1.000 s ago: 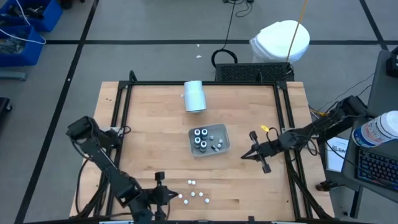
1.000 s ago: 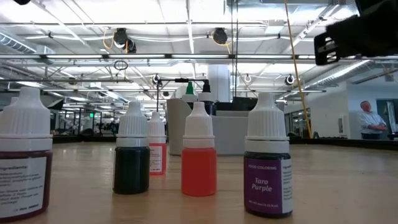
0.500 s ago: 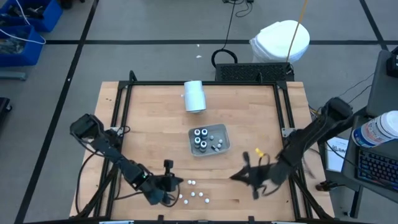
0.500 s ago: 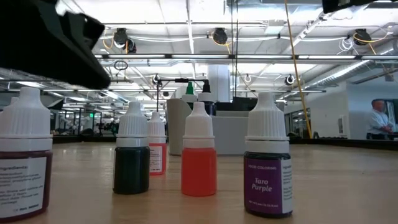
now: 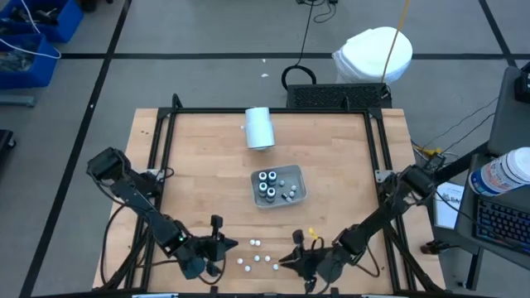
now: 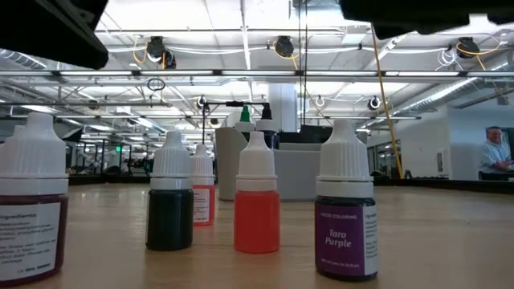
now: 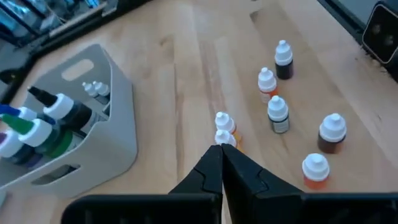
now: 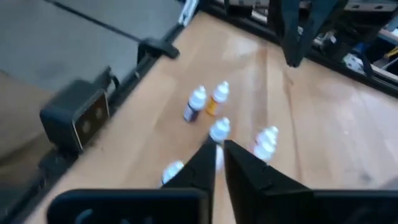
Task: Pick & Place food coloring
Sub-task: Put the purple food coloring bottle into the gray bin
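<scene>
The tiny white-capped food coloring bottles (image 5: 257, 257) stand near the wooden bench's (image 5: 207, 165) front edge. The left gripper (image 5: 217, 246) and right gripper (image 5: 300, 259), fingers nearly together, should open wide, then lower slowly over one bottle.

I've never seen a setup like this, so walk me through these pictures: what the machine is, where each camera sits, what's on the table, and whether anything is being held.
It is a robot with two dark arms working at a wooden table.

The overhead picture shows the whole table. The left gripper and the right gripper both sit at the near edge, either side of a cluster of small loose bottles. A grey tray in the middle holds more bottles, and a white cylinder lies farther back.

The level picture comes from table height, right in front of the loose bottles; one label reads Taro Purple.

The last two pictures come from cameras on each wrist, looking past that arm's fingers. Neither gripper holds anything.
</scene>
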Controlling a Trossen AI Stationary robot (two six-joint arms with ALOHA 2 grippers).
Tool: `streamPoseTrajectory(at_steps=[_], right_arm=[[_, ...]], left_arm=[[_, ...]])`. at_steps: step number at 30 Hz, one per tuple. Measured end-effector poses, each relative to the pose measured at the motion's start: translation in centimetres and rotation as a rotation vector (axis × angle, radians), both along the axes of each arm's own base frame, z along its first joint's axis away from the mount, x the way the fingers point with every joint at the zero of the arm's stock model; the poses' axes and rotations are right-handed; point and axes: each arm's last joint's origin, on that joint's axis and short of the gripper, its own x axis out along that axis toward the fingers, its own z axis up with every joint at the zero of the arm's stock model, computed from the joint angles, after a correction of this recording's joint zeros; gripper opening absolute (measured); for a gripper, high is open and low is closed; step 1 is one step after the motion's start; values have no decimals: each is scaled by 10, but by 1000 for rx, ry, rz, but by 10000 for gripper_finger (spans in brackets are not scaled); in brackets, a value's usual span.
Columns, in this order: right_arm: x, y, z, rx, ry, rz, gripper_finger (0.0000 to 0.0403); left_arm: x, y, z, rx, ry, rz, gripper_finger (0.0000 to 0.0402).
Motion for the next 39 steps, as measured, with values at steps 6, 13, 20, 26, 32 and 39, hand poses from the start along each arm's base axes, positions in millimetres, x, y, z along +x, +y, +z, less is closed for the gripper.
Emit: streamPoseTrajectory(at_steps=[6, 13, 20, 26, 32, 39], right_arm=[[5, 10, -9, 138, 1, 85, 117], [18, 0, -39, 158, 45, 20, 182], [22, -4, -47, 200, 68, -14, 196], [21, -4, -49, 213, 103, 27, 188], [23, -7, -50, 215, 114, 9, 184], [23, -7, -58, 219, 133, -5, 183]], left_arm=[[-3, -3, 3, 36, -20, -25, 10], [2, 1, 3, 12, -26, 9, 19], [6, 5, 4, -9, -26, 28, 22], [6, 5, 3, -6, -12, 4, 4], [6, 5, 3, -13, -7, -3, 27], [6, 5, 3, -15, -8, -1, 27]])
